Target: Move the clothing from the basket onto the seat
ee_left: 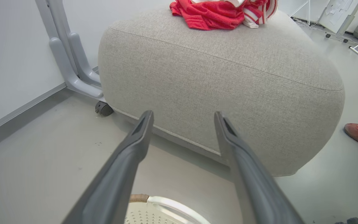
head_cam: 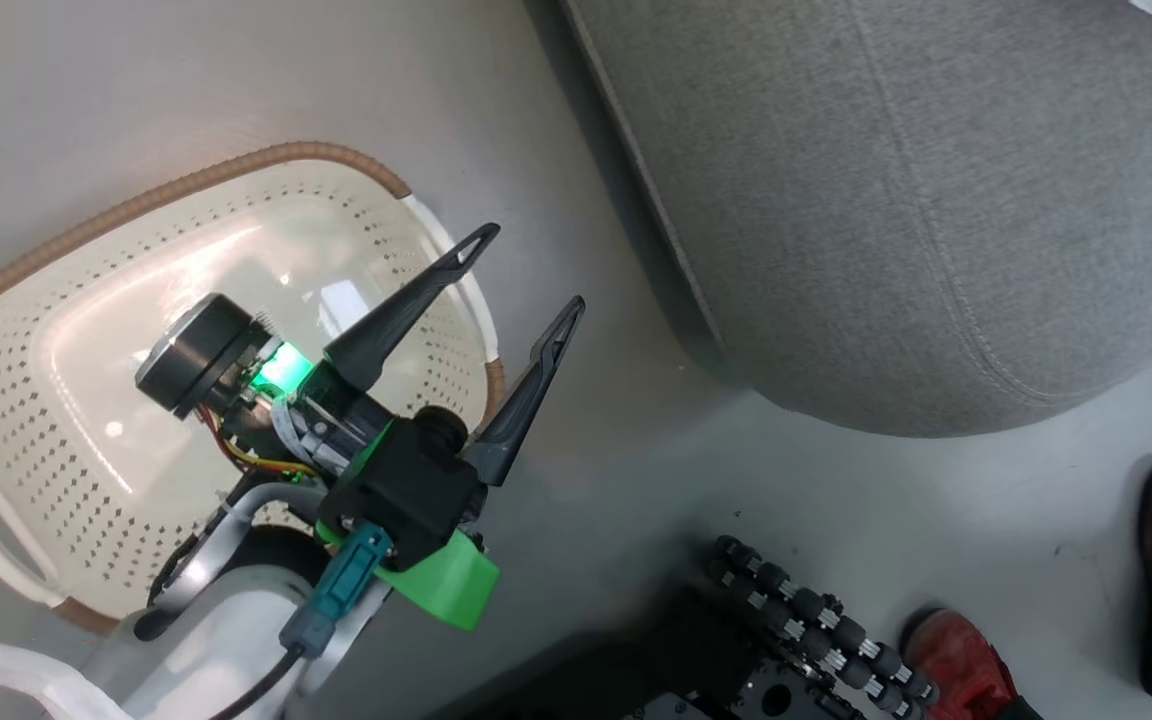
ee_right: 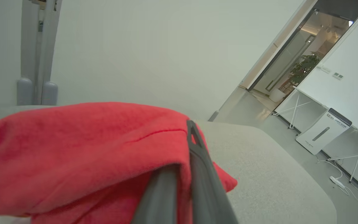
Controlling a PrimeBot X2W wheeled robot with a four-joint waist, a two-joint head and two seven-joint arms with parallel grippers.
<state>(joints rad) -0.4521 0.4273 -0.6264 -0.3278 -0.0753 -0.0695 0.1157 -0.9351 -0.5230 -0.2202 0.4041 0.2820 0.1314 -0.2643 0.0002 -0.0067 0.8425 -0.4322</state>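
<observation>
The cream basket (head_cam: 186,185) stands on the floor at the left of the head view, and its inside shows no fabric. My left gripper (head_cam: 533,268) hangs open over the basket's right rim, with nothing between its fingers. In the left wrist view the left gripper (ee_left: 182,113) points at the grey seat (ee_left: 228,81), with the basket's rim (ee_left: 163,202) just below. Red clothing (ee_left: 210,14) with white striped trim lies bunched on the seat's far top. My right gripper (ee_right: 189,130) is shut on red clothing (ee_right: 89,140), which drapes over its fingers above the seat (ee_right: 275,168).
A person's red shoes (head_cam: 956,655) stand on the floor beside the seat (head_cam: 886,200). My base's roller wheel (head_cam: 816,610) shows at the bottom edge. A grey wheeled frame (ee_left: 73,62) stands against the wall left of the seat. A white floor unit (ee_right: 322,130) is farther off.
</observation>
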